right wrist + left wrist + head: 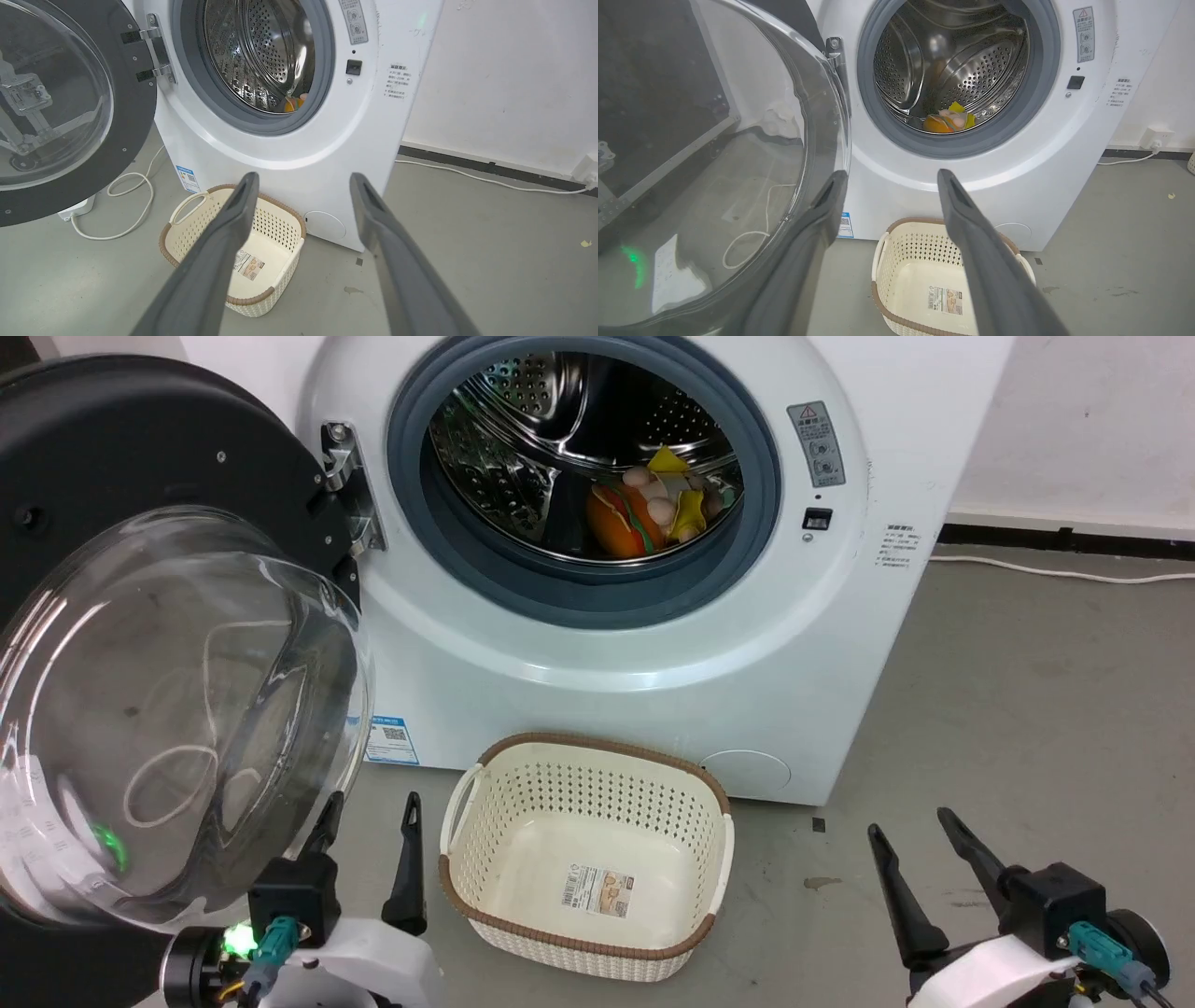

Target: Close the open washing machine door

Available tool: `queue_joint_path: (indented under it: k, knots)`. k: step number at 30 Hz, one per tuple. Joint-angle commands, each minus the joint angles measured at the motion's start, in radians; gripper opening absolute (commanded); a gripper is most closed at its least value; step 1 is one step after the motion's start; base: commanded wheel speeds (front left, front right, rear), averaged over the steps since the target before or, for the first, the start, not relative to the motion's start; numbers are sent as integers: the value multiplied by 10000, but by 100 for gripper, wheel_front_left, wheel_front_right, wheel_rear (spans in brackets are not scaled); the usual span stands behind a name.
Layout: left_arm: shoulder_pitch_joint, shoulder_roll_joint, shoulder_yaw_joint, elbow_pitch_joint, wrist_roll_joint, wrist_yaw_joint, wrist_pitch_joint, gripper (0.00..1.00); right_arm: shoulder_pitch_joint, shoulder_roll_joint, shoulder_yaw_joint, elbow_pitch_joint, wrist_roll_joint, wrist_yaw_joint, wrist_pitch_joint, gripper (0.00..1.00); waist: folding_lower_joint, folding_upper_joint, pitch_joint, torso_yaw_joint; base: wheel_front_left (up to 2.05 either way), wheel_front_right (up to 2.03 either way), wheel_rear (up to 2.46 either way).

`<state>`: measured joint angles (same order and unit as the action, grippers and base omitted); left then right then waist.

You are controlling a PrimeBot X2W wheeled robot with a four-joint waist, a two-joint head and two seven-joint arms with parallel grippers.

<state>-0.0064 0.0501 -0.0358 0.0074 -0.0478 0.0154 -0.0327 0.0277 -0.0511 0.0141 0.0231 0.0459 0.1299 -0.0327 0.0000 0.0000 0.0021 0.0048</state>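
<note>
Head view: the large round black-rimmed washing machine door (140, 644), with its bulging clear glass bowl, is swung wide open to the left. It hangs off the steel hinge (350, 485) on the white front-loading washing machine (653, 644). The drum mouth is fully exposed, the grey rubber seal ring (579, 602) is in plain sight, and colourful soft toys (644, 509) sit at the bottom of the drum. The load looks to be in, so by my reading the door is the one job left, and it's not yet begun.

The left claw (372, 803) hovers low beside the bottom edge of the glass bowl, fingers spread apart and holding nothing. In the left wrist view one finger (826, 205) lines up with the bowl's edge, but I can't tell whether it touches. It's the arm on the hinge side, so it makes sense as the one to take the door. It'll likely need to get behind the rim and sweep it rightward toward the dark latch slot (817, 518).

The right claw (907, 823) is also spread and empty, well off to the right over the grey floor (1027, 709). I'd say that keeps it clear of the swing.

One to watch is the cream perforated basket with a brown woven rim (597, 739). It sits on the floor just in front of the machine, under the opening. It looks low enough for the door to pass above.
</note>
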Motion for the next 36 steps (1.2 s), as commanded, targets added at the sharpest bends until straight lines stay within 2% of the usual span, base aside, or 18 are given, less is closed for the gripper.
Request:
queue_joint_path:
  k: [1, 9, 10, 11, 12, 13, 19, 26, 36]
  knots:
    - [150, 0, -57, 15, -70, 30, -112, 100, 100, 1, 37, 42, 110, 1, -109, 100, 0, 0, 2, 3, 0, 0, 0]
    - [219, 0, -211, 41, -249, 73, -278, 100, 177, 2, 99, 126, 305, 2, -278, 100, 0, 0, 16, 25, 0, 0, 0]
    - [228, 0, -230, 44, -274, 79, -299, 82, 188, 2, 108, 137, 331, 2, -299, 100, 0, 0, 17, 28, 0, 0, 0]
    - [237, 0, -248, 46, -301, 85, -320, 45, 199, 2, 117, 149, 358, 2, -320, 100, 0, 0, 18, 32, 0, 0, 0]
    - [244, 0, -266, 47, -326, 91, -341, 3, 211, 2, 127, 161, 385, 2, -341, 100, 0, 0, 18, 35, 0, 0, 0]
    - [253, 0, -284, 45, -356, 94, -362, 0, 222, 2, 136, 173, 414, 2, -362, 100, 0, 0, 21, 39, 0, 0, 0]
    - [259, 0, -342, -221, -573, 98, -488, 0, 290, 3, 176, 242, 576, 2, -488, 100, 0, 0, 36, 80, 0, 0, 0]
    - [79, 0, -108, -1202, -867, 184, -633, 0, 411, 3, 188, 336, 771, 3, -634, 100, 0, 0, 39, 274, 0, 0, 0]
    - [-573, 0, 1114, -2860, -844, 64, -843, 0, 609, 4, 219, 540, 1050, 4, -844, 100, 0, 0, -7, 867, 0, 0, 0]
